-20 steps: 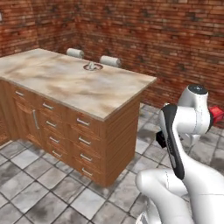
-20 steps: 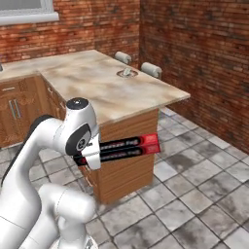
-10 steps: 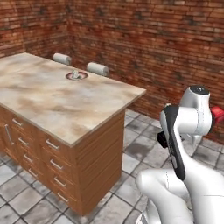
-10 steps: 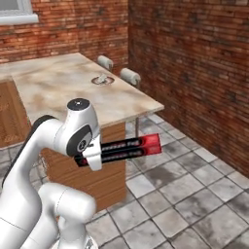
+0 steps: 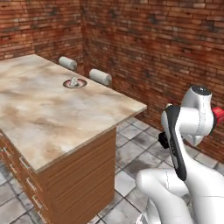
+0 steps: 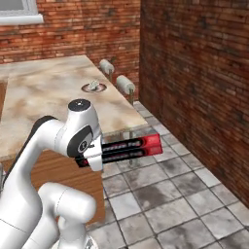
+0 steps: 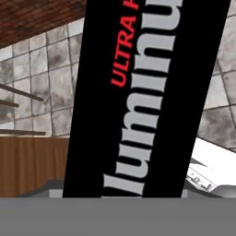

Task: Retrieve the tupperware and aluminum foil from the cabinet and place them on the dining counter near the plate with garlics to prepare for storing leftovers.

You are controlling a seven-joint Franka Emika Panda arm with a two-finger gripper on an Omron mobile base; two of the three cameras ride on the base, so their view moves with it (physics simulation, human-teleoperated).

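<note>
The gripper (image 6: pixel 95 156) is clamping the aluminum foil box (image 6: pixel 127 147), holding it level, its red end pointing toward the brick wall (image 6: pixel 204 78).

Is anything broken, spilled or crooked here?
Nothing stands out. The foil box sits level in the gripper above the floor, and the plate with garlics rests flat on the counter.

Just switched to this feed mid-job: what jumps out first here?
The long black-and-red aluminum foil box stands out, carried level in the claw above the tiled floor beside the dining counter. Far along that counter sits the plate with garlics, with two pale stools behind it against the brick wall.
</note>
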